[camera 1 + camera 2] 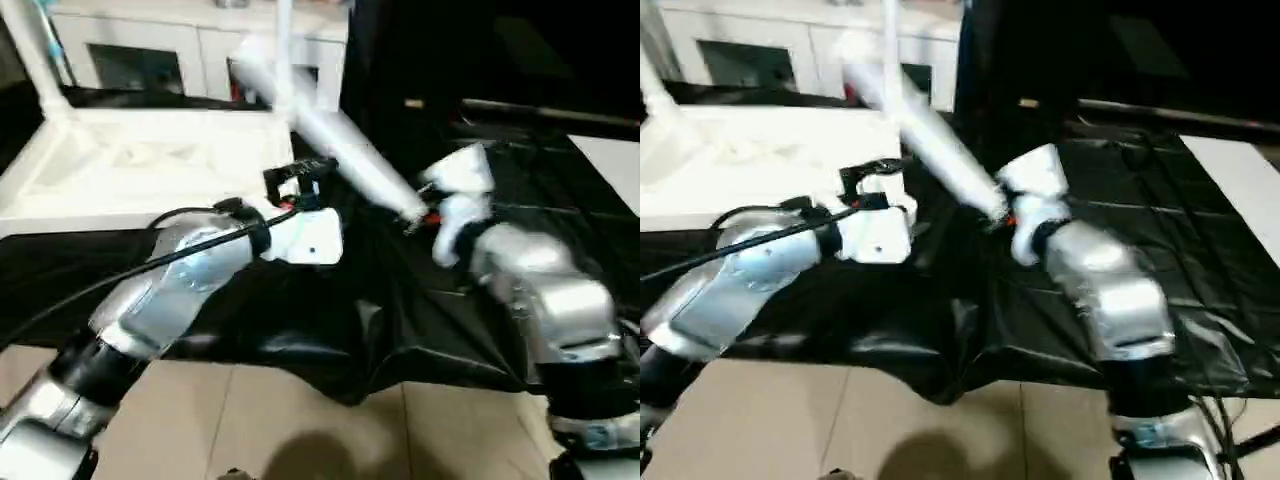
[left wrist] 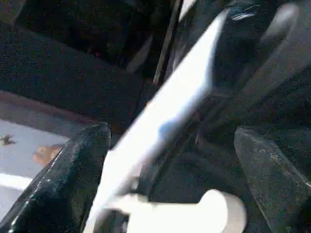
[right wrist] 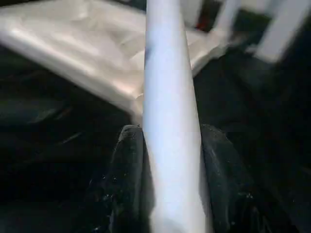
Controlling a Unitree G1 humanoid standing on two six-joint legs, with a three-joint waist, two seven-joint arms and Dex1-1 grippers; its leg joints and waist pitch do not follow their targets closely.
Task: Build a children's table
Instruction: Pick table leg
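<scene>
The white tabletop (image 1: 130, 165) lies underside up on the black cloth at the left. One white leg (image 1: 35, 50) stands upright at its far left corner and another (image 1: 285, 50) at its far right corner. My right gripper (image 1: 425, 215) is shut on the lower end of a third leg (image 1: 340, 150), which slants up and left above the tabletop's right edge. In the right wrist view that leg (image 3: 167, 121) runs between the two black fingers (image 3: 126, 165). My left gripper (image 1: 300, 178) stands open beside the tabletop's near right corner, just under the slanted leg (image 2: 170, 107).
A black cloth (image 1: 400, 300) covers the work surface, its front edge hanging over the beige tiled floor (image 1: 300, 420). A white cabinet with glass doors (image 1: 150, 50) stands behind the tabletop. A white panel (image 1: 612, 160) lies at the far right.
</scene>
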